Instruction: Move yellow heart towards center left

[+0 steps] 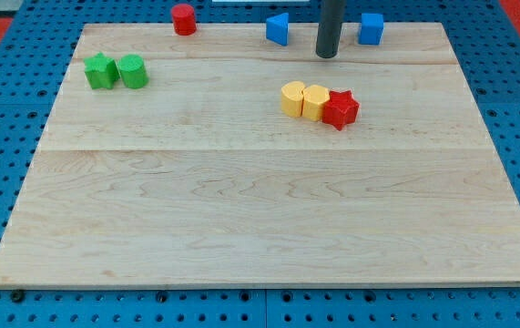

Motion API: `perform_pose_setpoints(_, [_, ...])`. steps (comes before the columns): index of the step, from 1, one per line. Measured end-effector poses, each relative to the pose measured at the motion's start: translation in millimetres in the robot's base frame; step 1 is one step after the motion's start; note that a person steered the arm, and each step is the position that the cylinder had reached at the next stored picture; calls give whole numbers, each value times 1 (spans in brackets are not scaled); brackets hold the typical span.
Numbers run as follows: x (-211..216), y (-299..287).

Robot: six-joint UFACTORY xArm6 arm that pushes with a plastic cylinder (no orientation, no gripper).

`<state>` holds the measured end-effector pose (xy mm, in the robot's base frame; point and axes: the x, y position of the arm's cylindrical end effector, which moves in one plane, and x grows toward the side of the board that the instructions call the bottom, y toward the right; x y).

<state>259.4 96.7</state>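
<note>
Two yellow blocks sit side by side, right of the board's centre and in its upper half. The left one looks like the yellow heart (315,101). It touches the other yellow block (292,98) on its right, and a red star (341,109) sits right of that one. My tip (327,56) rests on the board above this row, slightly right of the heart and a short gap from it. It touches no block.
A green star (100,71) and a rounded green block (133,71) sit together at the upper left. A red cylinder (184,19), a blue triangle (278,28) and a blue cube (372,28) stand along the wooden board's (241,228) top edge.
</note>
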Motion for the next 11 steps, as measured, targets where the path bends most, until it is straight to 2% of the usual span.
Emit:
perform_pose_setpoints(1, [0, -8])
perform_pose_setpoints(4, [7, -172])
perform_pose_setpoints(5, [29, -57])
perform_pose_setpoints(6, [74, -12])
perform_pose_setpoints(7, [100, -41])
perform_pose_setpoints(9, [112, -207])
perform_pose_setpoints(10, [117, -213])
perform_pose_setpoints(11, [133, -182])
